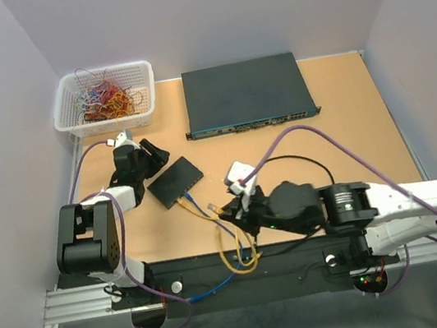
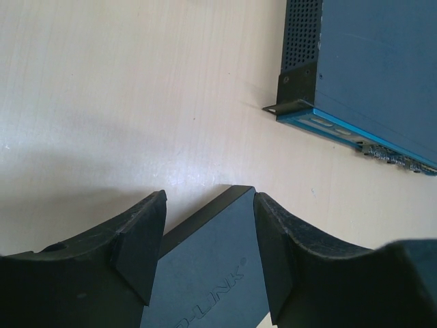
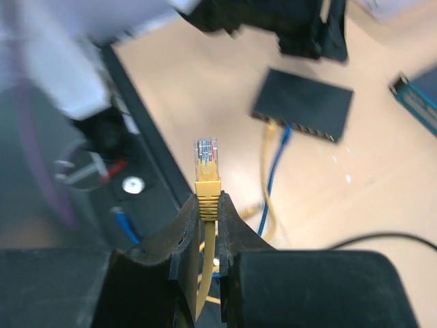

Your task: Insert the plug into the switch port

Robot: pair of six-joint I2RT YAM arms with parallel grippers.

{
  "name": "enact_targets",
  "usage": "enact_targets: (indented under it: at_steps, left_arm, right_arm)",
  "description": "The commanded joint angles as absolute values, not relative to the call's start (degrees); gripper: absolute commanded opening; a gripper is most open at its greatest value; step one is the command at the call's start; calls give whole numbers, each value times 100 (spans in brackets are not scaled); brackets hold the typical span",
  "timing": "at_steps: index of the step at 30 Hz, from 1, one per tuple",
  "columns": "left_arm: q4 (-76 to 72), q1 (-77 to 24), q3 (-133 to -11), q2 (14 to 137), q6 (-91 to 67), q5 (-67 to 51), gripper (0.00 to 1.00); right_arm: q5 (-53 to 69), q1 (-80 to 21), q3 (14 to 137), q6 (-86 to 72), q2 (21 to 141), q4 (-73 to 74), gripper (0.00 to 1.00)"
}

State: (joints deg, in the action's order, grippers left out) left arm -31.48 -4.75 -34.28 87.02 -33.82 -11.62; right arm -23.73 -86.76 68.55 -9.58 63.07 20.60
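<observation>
The small black box [image 1: 175, 181] lies on the table left of centre, its row of ports facing the near right. A yellow and a blue cable [image 1: 201, 208] sit in two ports. My left gripper [image 1: 151, 160] is part open at the box's far corner. In the left wrist view the box [image 2: 212, 273] fills the gap between the fingers [image 2: 276, 253]. My right gripper [image 1: 238, 207] is shut on the yellow plug [image 3: 207, 167], whose clear tip sticks out past the fingertips, held above the table short of the box [image 3: 304, 102].
A large dark grey-blue rack switch [image 1: 247, 94] lies at the back and shows in the left wrist view [image 2: 382, 68]. A white basket [image 1: 106, 98] of tangled wires stands at the back left. A white part of my right wrist shows by the gripper. Loose yellow and blue cable loops [image 1: 239, 252] lie near the front rail.
</observation>
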Motion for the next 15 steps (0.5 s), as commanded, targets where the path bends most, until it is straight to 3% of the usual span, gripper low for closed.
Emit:
enact_targets:
  at_steps: [1,6,15]
  left_arm:
    - [-3392,-439,-3639,8710,-3322,-1274,64]
    - [-3472,-439,-3568,8771,-3322,-1310,64]
    - [-3463,-439,-3691,8912,-3331,-1397,64]
  right_arm:
    - [-3280,-8272,6636,-1221,7099,1943,0]
    - [-2865,-7271,6635,-1371,8618,1407,1]
    - [-2822,-6417,7066,-1266,10027,1239,0]
